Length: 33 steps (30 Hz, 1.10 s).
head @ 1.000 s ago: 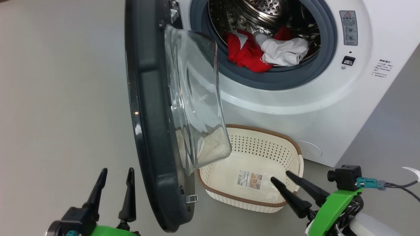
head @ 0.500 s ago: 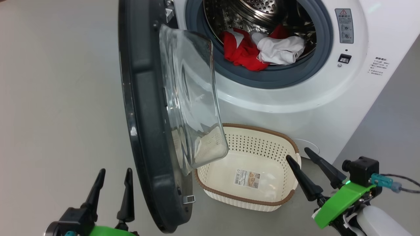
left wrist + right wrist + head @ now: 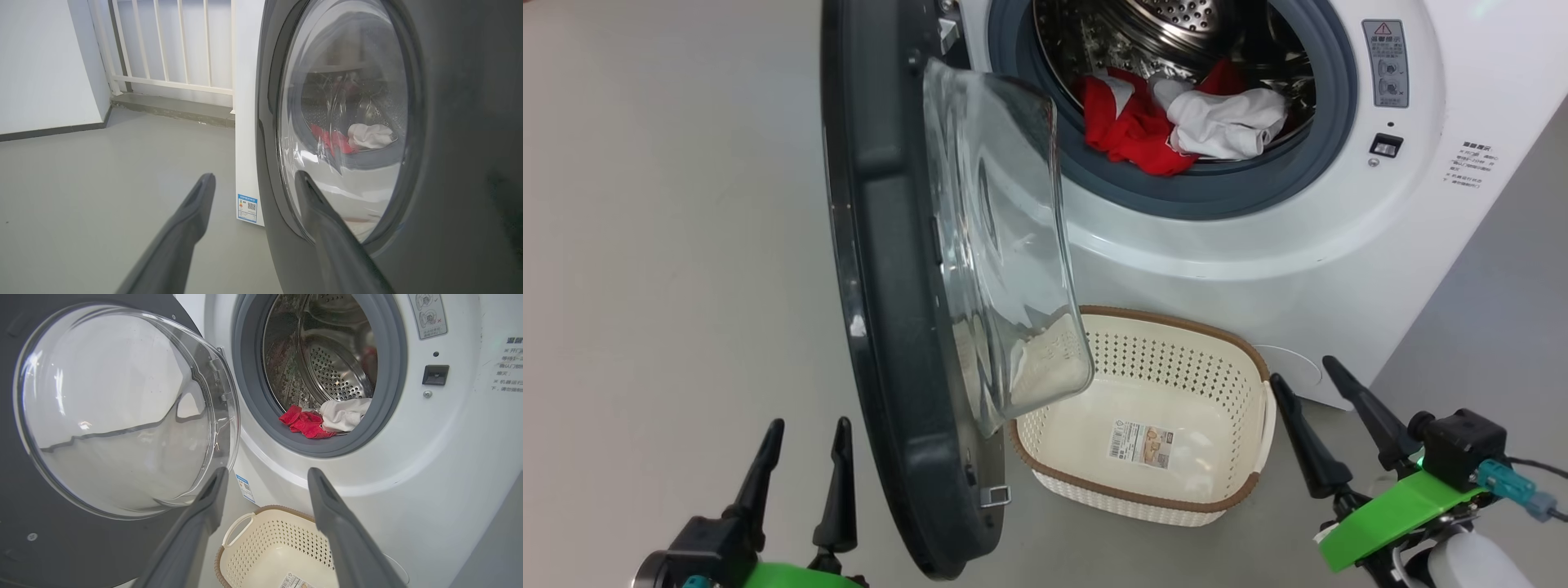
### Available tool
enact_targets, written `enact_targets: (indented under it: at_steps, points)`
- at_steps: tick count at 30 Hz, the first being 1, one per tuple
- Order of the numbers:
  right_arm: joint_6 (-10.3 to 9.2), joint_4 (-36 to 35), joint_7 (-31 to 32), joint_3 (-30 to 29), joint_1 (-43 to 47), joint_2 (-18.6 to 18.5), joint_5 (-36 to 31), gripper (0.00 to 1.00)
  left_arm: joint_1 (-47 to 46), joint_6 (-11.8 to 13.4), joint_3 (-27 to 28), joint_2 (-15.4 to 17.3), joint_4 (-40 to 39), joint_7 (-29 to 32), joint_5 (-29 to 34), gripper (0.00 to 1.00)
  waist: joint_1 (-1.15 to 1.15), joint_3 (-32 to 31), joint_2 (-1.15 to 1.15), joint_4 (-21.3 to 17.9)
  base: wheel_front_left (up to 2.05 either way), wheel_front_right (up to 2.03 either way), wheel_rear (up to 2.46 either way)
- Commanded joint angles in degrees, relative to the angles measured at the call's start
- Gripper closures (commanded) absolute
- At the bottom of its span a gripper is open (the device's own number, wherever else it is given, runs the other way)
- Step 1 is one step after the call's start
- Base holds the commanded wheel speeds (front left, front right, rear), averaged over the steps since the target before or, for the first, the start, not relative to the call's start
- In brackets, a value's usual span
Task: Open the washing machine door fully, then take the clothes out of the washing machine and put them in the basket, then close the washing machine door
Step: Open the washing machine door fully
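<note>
Door (image 3: 890,245) hangs open at 9 o'clock clearing the drum (image 3: 1168,33), clothes (image 3: 1135,131) lie in the washer (image 3: 1258,261) at 12 o'clock, basket (image 3: 1176,323) waits below to catch them, both jaws released, empty.

Behind the washing machine door (image 3: 890,327), whose top is cut off, the basket (image 3: 1168,359) is partly hidden; the sticker (image 3: 1390,64) right of it cannot be read.
</note>
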Motion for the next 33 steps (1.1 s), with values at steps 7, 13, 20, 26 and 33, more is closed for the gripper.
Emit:
enact_targets:
  at_steps: [7, 13, 20, 26, 33]
  points:
    - [0.09, -2.5, -0.7, -1.8, 1.6, 2.3, -3.6, 0.0, -0.3, 0.4, 2.1, 0.9, -2.0, -0.5, -0.1, 0.0, 0.0, 0.1, 0.0, -0.1, 0.0, 0.0, 0.0]
    - [0.09, -1.3, -0.7, -4.1, 3.2, 3.5, -5.1, 0.0, -0.5, 0.6, 2.0, 0.9, -2.0, -0.5, -0.3, 0.0, 0.0, 0.3, 0.0, -0.1, 0.0, 0.0, 0.0]
    - [0.09, 0.2, -0.7, -5.4, 4.4, 4.1, -7.3, 0.0, -0.5, 0.8, 1.7, 0.9, -1.9, -0.5, -0.6, 0.0, 0.0, 0.3, 0.0, 0.0, 0.0, 0.0, 0.0]
    - [0.09, 0.7, -0.7, -6.1, 4.6, 4.5, -7.9, 0.0, -0.6, 0.8, 1.7, 0.9, -1.8, -0.5, -0.6, 0.0, 0.0, 0.2, 0.0, 0.1, 0.0, 0.0, 0.0]
    - [0.09, 0.2, -0.7, -6.5, 4.4, 4.4, -8.9, 0.0, -1.7, 1.5, 3.6, 0.9, -4.2, -0.5, -2.4, 0.85, 0.0, -0.1, 0.0, 0.3, 0.0, 0.0, 0.0]
